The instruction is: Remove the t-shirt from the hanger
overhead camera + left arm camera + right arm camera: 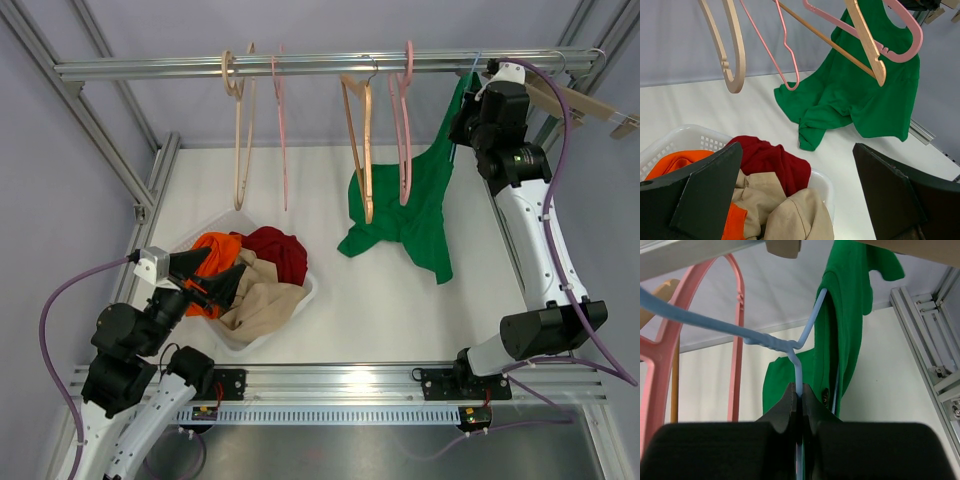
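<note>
Closest to me, the left claw hovers over the white basket at the near left of the desk. Its fingers are spread as wide as they go and have hold of nothing. Inside the basket lies a heap of clothes: an orange garment, a dark red one and a beige one.

Further back, toward the right, the green t-shirt hangs down from up near the rail. Its lower part is bunched on the desk, well apart from the basket.

Along the rail I see two wooden hangers and two pink hangers, all bare.

At the far right end, the right arm reaches up to the rail. The right claw is pinched fully closed on the thin wire of the blue hanger, just below the bend where its arms meet. The blue neck and hook run left, bare, in front of a pink hanger. One blue arm slants up to the right into the green fabric, so the t-shirt is on the hanger on that side.
</note>
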You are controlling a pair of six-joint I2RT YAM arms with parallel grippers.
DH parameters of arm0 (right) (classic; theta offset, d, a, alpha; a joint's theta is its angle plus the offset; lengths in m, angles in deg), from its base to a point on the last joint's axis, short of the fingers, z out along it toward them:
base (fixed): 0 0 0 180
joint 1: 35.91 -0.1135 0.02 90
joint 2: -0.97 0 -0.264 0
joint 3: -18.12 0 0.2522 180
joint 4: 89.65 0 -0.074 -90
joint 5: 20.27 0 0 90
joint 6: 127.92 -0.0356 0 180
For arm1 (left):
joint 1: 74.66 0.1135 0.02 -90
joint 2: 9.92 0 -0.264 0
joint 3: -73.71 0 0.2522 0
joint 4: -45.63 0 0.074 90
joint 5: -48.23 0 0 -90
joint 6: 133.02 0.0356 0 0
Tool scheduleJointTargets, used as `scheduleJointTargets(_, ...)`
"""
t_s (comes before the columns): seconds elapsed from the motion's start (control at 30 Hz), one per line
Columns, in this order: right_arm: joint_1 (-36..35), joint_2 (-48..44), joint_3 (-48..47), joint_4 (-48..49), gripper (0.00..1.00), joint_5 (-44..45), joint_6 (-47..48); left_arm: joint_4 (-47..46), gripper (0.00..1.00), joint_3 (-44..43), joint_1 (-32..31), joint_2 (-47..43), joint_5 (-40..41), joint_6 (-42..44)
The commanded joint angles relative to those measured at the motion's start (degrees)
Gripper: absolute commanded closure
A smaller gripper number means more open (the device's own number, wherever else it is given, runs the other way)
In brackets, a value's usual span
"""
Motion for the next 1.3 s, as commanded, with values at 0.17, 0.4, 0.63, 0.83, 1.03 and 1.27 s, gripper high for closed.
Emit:
scheduleJointTargets(0.17, 0.3, -4.1, -0.6, 7.7, 1.0, -4.7, 5.9, -2.2, 0.01, 0.3, -0.3, 0.0, -1.9, 0.6)
scheduleJointTargets(0.4, 0.3, -6.5, 3.0, 10.7, 1.0, -7.1, 5.3, -2.3, 0.01, 0.3, -0.3, 0.5, -2.0, 0.6)
scheduleJointTargets(0.63, 0.3, -10.7, 13.0, 13.9, 1.0, -12.2, 1.8, -2.3, 0.01, 0.3, -0.3, 0.7, -2.6, 0.4)
scheduleJointTargets(0.83, 0.1, -17.2, 20.4, 15.1, 1.0, -13.5, -2.1, -2.6, 0.01, 0.3, -0.3, 1.6, -4.0, 0.3)
scheduleJointTargets(1.03, 0.1, -25.8, 28.7, 13.8, 1.0, -12.2, -4.1, -5.0, 0.02, -0.3, -0.3, 3.5, -11.3, -1.3)
scheduleJointTargets(1.27, -1.0, -37.4, 38.2, 11.4, 1.0, -14.0, -9.1, -7.3, 0.04, -5.3, -0.6, 13.5, -23.9, -6.2)
